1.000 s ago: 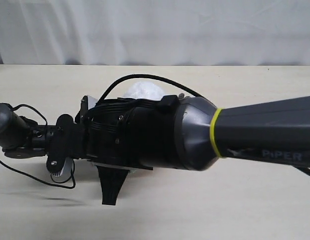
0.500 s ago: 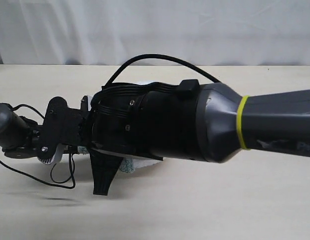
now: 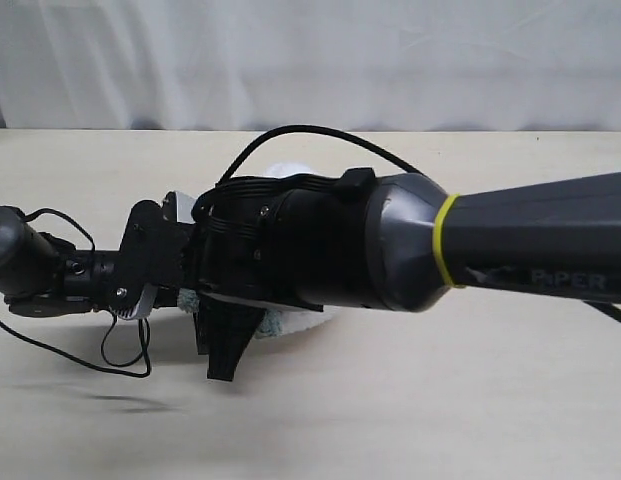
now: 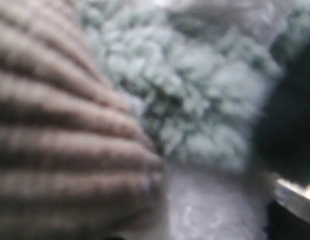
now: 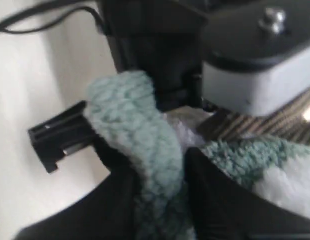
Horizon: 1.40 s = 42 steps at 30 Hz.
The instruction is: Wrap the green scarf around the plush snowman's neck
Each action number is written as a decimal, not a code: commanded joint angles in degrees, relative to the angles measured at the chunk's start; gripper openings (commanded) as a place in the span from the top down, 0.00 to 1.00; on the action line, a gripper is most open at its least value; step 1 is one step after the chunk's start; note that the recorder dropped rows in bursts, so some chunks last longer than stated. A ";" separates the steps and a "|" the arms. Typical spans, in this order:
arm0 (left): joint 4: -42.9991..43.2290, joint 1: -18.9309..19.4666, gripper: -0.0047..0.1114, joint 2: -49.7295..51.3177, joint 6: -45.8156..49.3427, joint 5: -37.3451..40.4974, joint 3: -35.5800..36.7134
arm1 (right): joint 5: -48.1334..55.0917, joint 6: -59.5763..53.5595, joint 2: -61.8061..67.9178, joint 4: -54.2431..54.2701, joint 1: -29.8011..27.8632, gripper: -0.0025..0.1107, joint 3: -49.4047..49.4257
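Right hand [image 5: 162,200] is narrowed onto the green scarf [image 5: 140,135]. In the right wrist view its two dark fingers [image 5: 219,200] press the fuzzy strip from both sides, and the strip bulges out in a loop past them. More green lies across the white pile of the plush snowman [image 3: 285,172] just beside that loop. Which part of the toy that is cannot be made out, and the neck cannot be picked out in any view.

In the exterior view the right arm [image 3: 390,250] crosses in front of the snowman and hides nearly all of it. Only a white tuft above the arm and a white-and-green fringe below it show. Nose, eyes and twig arms are hidden.

On the snowman's side away from the right arm's long grey sleeve, the left hand [image 3: 95,270] reaches in. Its fingers stand wide. The left wrist view is a close blur of green fleece, white plush and a ribbed tan surface [image 4: 60,140] that I cannot name.

A pale bench [image 3: 440,400] spreads around the snowman.
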 commanded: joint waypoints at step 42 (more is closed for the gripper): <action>-0.92 -0.20 0.96 -0.19 -0.39 -1.27 -0.25 | -1.26 9.76 -30.35 8.49 0.85 0.94 13.50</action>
